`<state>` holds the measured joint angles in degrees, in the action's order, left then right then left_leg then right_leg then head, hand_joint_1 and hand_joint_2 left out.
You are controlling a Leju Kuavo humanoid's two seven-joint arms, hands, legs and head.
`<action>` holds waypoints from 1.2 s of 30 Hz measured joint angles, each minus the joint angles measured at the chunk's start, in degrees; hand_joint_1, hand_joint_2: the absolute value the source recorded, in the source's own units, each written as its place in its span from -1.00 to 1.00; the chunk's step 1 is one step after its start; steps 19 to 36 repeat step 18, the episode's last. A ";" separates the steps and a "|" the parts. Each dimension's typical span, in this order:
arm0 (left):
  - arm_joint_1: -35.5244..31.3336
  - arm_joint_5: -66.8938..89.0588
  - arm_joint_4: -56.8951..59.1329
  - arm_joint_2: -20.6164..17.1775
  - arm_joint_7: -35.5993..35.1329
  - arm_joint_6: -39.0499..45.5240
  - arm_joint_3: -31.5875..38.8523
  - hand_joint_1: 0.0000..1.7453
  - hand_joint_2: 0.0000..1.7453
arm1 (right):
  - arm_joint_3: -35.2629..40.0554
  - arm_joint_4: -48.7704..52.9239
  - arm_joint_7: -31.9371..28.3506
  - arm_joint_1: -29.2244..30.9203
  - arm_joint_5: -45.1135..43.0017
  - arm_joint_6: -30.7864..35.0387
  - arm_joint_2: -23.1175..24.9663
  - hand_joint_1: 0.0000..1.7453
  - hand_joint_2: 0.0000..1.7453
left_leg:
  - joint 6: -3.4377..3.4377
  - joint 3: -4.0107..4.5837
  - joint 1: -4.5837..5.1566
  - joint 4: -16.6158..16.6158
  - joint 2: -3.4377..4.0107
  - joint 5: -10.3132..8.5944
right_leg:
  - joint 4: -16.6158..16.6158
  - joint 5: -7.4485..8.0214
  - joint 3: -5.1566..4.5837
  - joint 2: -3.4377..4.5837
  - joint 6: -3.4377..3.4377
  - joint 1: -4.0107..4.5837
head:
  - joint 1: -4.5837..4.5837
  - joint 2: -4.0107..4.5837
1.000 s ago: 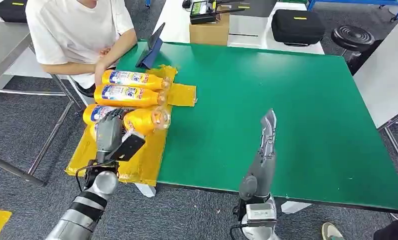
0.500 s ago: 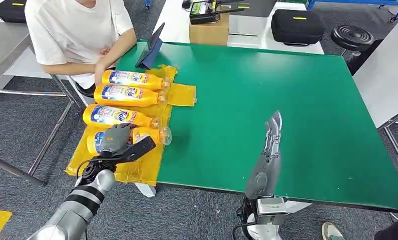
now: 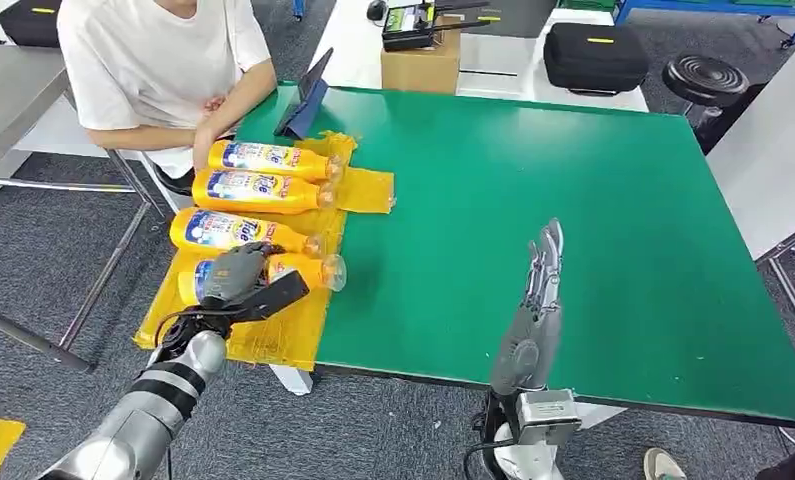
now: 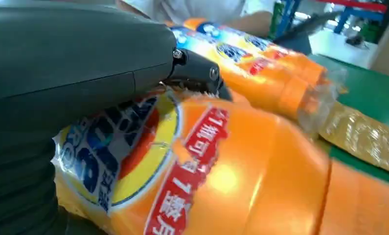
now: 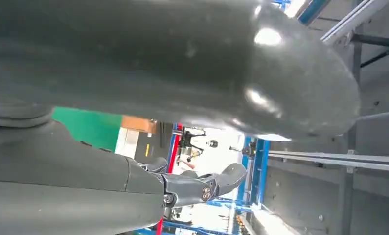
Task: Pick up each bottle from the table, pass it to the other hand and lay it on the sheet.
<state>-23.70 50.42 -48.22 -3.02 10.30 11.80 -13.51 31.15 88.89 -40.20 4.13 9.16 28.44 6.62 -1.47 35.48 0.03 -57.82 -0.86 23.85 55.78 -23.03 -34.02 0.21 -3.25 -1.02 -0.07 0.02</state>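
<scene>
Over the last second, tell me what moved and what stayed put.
The left robot hand brought the fourth bottle down from a tilted pose and laid it on the yellow sheet, nearest the robot; it still rests on it. The right robot hand drifted slightly right, still open above the green table. The three other bottles stayed put.

— Where am I working?
— A lab or workshop, I'd say: grey carpet [image 3: 53, 250] under me, a green table [image 3: 573, 200], black equipment cases [image 3: 595, 52].
— Anything else?
— A cardboard box [image 3: 420, 62] carrying a handset, a blue metal frame [image 3: 713, 8], a black stool [image 3: 706, 75].
</scene>
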 measured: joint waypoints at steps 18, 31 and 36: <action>3.44 -8.35 -7.67 -0.52 4.31 -13.68 -6.14 -1.00 1.00 | 0.00 -0.50 0.00 0.08 -0.92 -0.20 0.35 -1.00 -1.00 | 0.01 0.11 -0.01 0.00 0.00 0.02 | 0.00 -0.02 -0.11 -0.01 0.01 0.01 | 0.00 -0.02; 3.44 -8.35 -7.67 -0.52 4.31 -13.68 -6.14 -1.00 1.00 | 0.00 -0.50 0.00 0.08 -0.92 -0.20 0.35 -1.00 -1.00 | 0.01 0.11 -0.01 0.00 0.00 0.02 | 0.00 -0.02 -0.11 -0.01 0.01 0.01 | 0.00 -0.02; 3.44 -8.35 -7.67 -0.52 4.31 -13.68 -6.14 -1.00 1.00 | 0.00 -0.50 0.00 0.08 -0.92 -0.20 0.35 -1.00 -1.00 | 0.01 0.11 -0.01 0.00 0.00 0.02 | 0.00 -0.02 -0.11 -0.01 0.01 0.01 | 0.00 -0.02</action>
